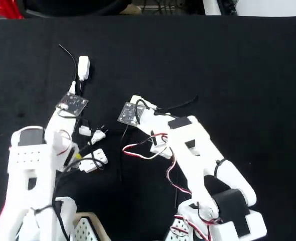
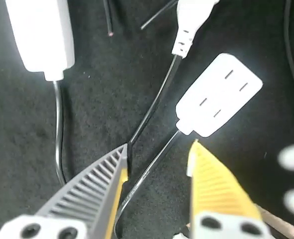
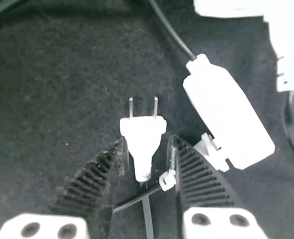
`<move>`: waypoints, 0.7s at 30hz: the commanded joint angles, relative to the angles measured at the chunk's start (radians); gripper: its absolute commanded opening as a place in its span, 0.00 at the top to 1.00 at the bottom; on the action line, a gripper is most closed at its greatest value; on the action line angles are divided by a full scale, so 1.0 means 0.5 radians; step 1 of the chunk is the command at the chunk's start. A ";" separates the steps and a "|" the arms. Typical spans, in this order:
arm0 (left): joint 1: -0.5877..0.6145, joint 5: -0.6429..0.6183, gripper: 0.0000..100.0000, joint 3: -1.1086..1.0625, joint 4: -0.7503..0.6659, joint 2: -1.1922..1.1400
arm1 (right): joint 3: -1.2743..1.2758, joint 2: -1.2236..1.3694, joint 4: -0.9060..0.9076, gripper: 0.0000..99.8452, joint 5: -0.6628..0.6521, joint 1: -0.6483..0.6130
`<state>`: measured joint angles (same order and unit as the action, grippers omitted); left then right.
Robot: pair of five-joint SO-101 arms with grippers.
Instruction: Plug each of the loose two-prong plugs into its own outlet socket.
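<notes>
One plug's already in a socket - right gripper (image 3: 146,144) sits part-open around another plug (image 3: 142,132), left gripper (image 2: 158,147) part-open near a socket (image 2: 219,94).

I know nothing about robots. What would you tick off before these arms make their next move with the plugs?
1. Plug lies between the right gripper's two sides: ok.
2. Right gripper shut on plug: not ok, open, with gaps on both sides.
3. Prongs straight and pointing away from the gripper: ok.
4. Socket slots uncovered: ok.
5. Left gripper steadying the socket: not ok, open over its cable, short of the socket.
6. Plug lined up with that socket: cannot tell.
</notes>
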<state>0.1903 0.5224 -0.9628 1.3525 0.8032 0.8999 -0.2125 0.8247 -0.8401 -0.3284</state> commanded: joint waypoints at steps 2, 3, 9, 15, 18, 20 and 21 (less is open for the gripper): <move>0.008 -0.006 0.82 -0.210 0.009 0.528 | -0.063 0.183 -0.040 0.86 -0.132 -0.018; 0.011 -0.006 0.82 -0.269 0.015 0.675 | -0.115 0.235 -0.003 0.86 -0.132 -0.012; 0.026 -0.015 0.82 -0.566 0.040 1.415 | -0.333 0.428 0.153 0.99 -0.135 -0.012; 0.029 -0.006 0.82 -0.594 0.071 1.544 | -0.342 0.198 0.295 0.99 -0.135 -0.028; 0.029 -0.012 0.82 -0.609 0.052 1.540 | -0.345 -0.106 0.466 0.99 -0.132 -0.031; 0.069 -0.012 0.82 -0.609 0.031 1.550 | -0.345 -0.351 0.626 0.99 -0.138 -0.071; 0.100 -0.012 0.82 -0.609 0.031 1.553 | -0.345 -0.483 0.709 0.99 -0.138 -0.114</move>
<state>0.2056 0.5240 -1.2743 1.3848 1.5673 0.7541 -0.2693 1.0840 -0.8999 -0.3376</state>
